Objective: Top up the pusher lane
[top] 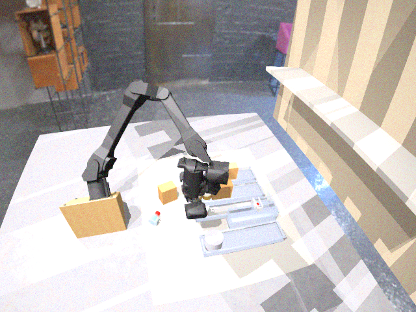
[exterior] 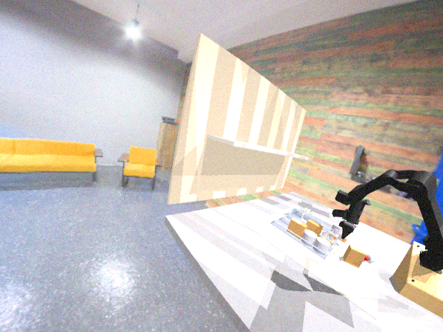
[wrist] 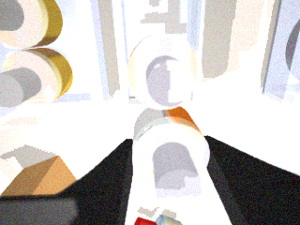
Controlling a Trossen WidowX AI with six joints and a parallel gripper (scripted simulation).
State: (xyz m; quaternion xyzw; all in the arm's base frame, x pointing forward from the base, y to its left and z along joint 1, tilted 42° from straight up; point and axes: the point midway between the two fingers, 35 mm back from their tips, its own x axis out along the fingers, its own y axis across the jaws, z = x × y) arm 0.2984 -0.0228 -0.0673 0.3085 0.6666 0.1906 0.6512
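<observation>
My gripper (top: pixel 195 210) (exterior: pixel 347 230) (wrist: pixel 167 143) is shut on a white-lidded jar (wrist: pixel 180 151) with an orange patch on its side. In the wrist view this jar is just in front of the sprung lane's open front end and roughly in line with it. Its height above the table is hard to tell. A similar white-lidded jar (wrist: pixel 163 52) stands at the front of the sprung lane (top: pixel 203 220) (wrist: pixel 197 33), between its side walls. A white piece with a red dot (top: pixel 257 203) is at the lane's rear. The pusher plate is hidden, and the front stop is barely visible.
Two yellow-banded jars (wrist: pixel 52 19) (wrist: pixel 64 75) stand in the lane to the left. A wide pale jar (top: pixel 214 240) stands in the lane to the right. An orange block (top: pixel 168 192) (wrist: pixel 42 178) and a small red-capped item (top: pixel 154 218) (exterior: pixel 367 258) lie in front. Orange blocks (top: pixel 233 170) (exterior: pixel 297 227) stand among the lanes.
</observation>
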